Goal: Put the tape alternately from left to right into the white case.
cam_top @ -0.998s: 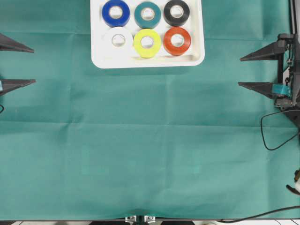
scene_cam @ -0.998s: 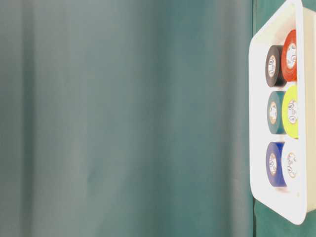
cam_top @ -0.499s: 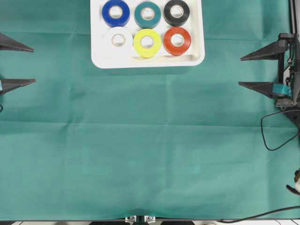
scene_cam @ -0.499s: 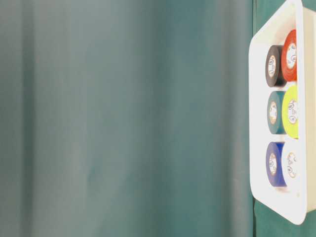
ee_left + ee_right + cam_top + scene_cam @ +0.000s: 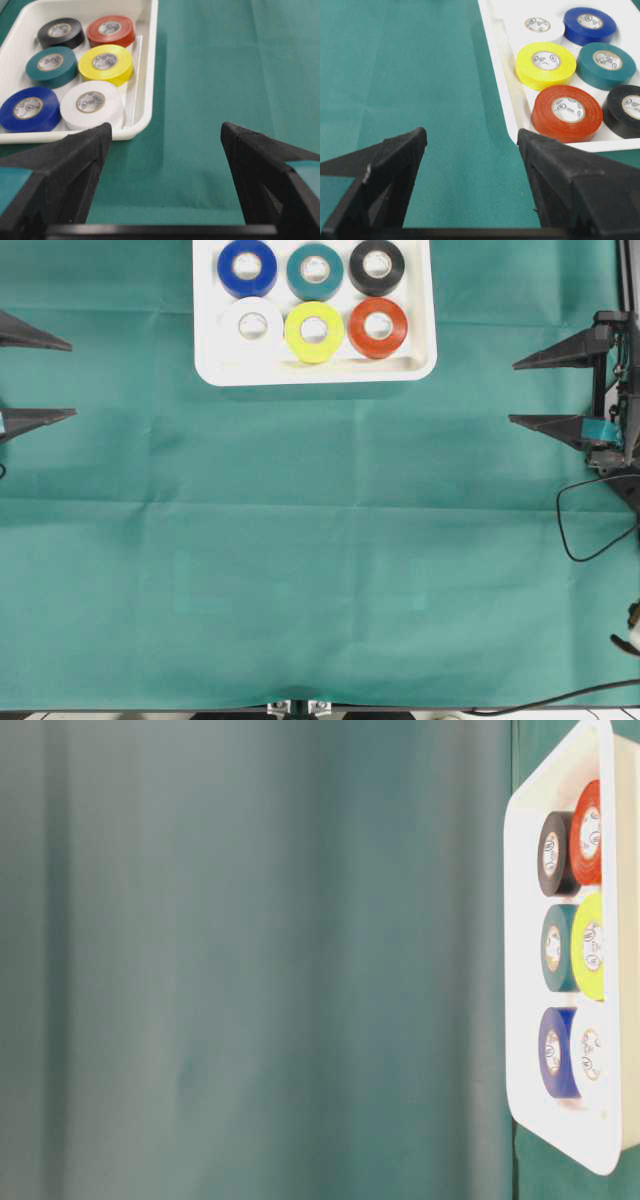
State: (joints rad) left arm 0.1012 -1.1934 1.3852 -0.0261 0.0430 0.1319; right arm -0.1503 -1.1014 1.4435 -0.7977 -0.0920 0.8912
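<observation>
Overhead, table-level, two wrist views

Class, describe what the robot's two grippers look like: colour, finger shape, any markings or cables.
Both the left gripper and the right gripper have matte black fingers tapering to pointed wedges. A patch of teal tape marks the base of a finger on each. A thin black cable loops beside the right arm.

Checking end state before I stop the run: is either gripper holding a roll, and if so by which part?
Nothing is held. The left gripper and right gripper are both open with only green cloth between the fingers. All six rolls lie in the white case.
</observation>
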